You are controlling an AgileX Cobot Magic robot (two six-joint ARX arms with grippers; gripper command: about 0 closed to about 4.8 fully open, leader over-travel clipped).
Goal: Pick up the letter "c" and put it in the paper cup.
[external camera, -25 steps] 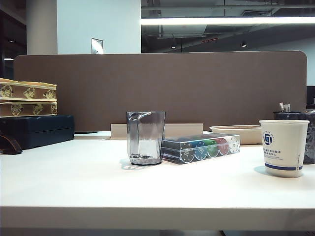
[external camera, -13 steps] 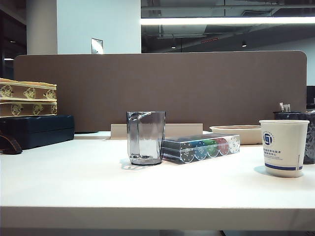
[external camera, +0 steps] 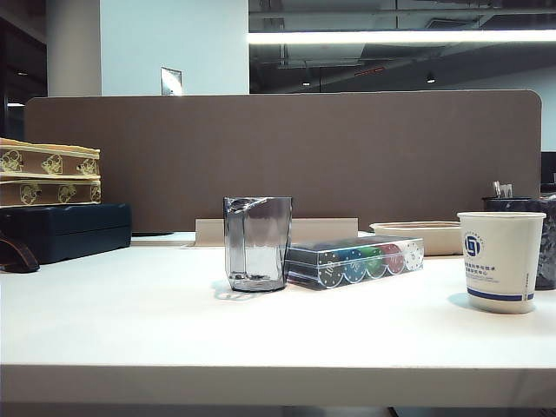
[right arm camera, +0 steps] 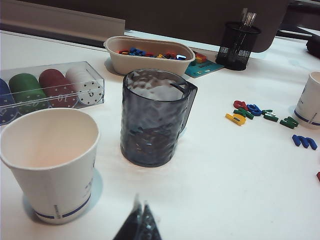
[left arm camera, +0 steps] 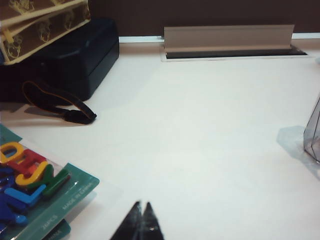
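the search step is in hand: on the counter point(external camera: 130, 321) the paper cup point(right arm camera: 50, 162) stands empty near its right edge. left gripper point(left arm camera: 141, 220) and right gripper point(right arm camera: 138, 223) hover closed, holding nothing. the letter "c" point(right arm camera: 240, 105), seemingly among loose letters beyond the grey cup point(right arm camera: 154, 117), needs a reach with opened jaws.

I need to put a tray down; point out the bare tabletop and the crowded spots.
Bare: the near strip before the clear grey cup, and between the dark case and that cup. Crowded: around the paper cup, chip box and loose letters.
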